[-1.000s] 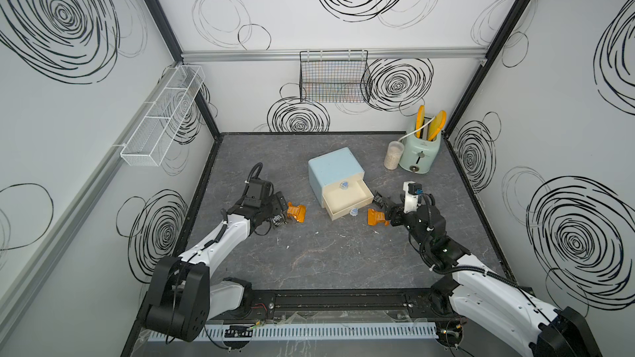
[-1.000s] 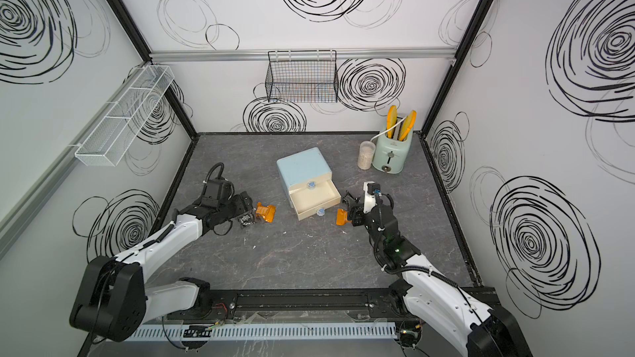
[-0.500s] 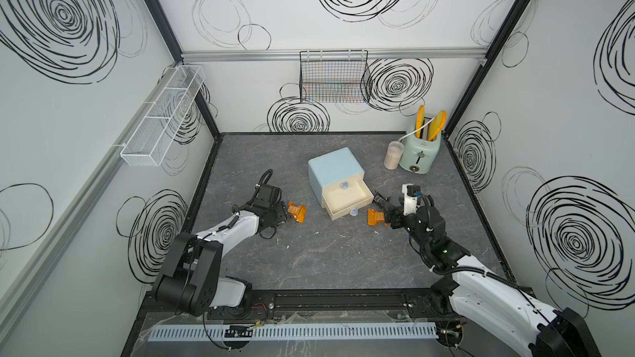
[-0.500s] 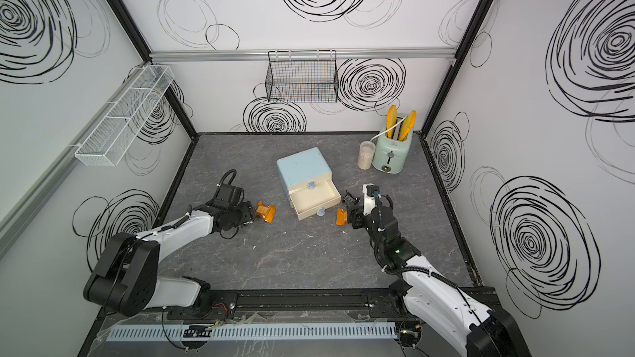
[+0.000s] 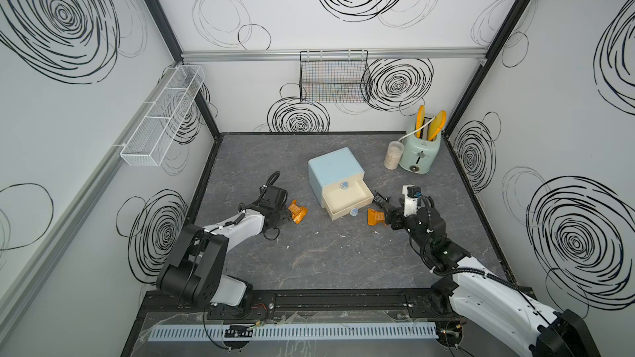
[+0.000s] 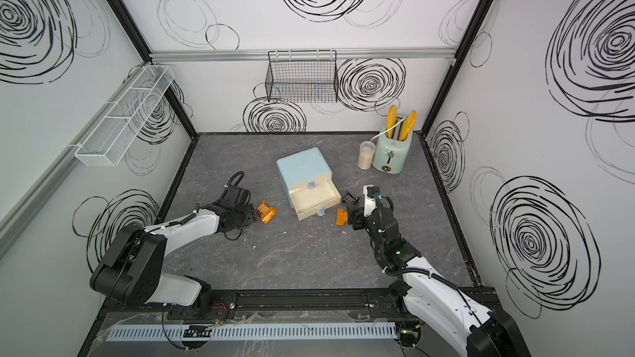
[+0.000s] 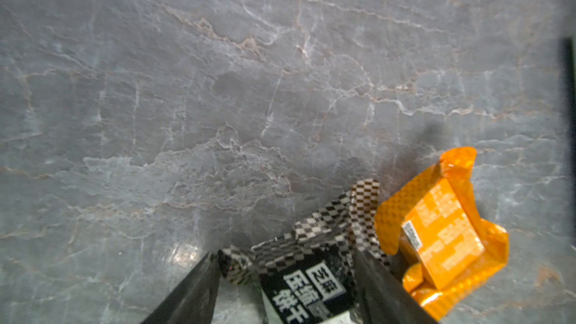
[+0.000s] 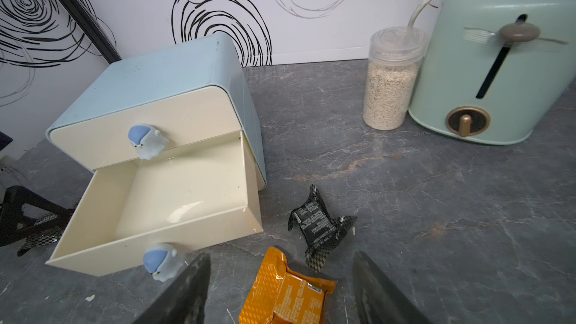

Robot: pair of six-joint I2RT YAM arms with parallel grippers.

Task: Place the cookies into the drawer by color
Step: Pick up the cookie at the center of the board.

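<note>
Cookie packets, four in sight, all down on the grey marbled table (image 5: 326,262) and all outside the pale-blue drawer chest (image 5: 335,170). Left gripper (image 7: 285,254) low over the tabletop on its own side of the chest, fingers (image 7: 196,294) part-way closed to either side of a black packet (image 7: 308,285) with white print and a checkered crimp; one finger right against the wrapper, the other at the crumpled crimp; firm pinch or bare contact, impossible to tell. Orange packet (image 7: 442,235) just beside that claw, right against the black one's checkered edge. Right gripper (image 8: 280,255) spread wide and holding nothing, fingers clear on both sides of a second orange packet (image 8: 286,294) flat on the table near the front corner of the pulled-out drawer (image 8: 124,254). Second black packet (image 8: 318,225) crumpled just beyond it, beside the chest's side wall. Top drawer (image 8: 187,113) shut, bird-shaped blue knob (image 8: 148,140) facing the arms; open drawer directly beneath. Mint-green toaster (image 8: 498,57) and lidded jar of pale grains (image 8: 389,88) side by side near the back wall, well apart from the packets.
</note>
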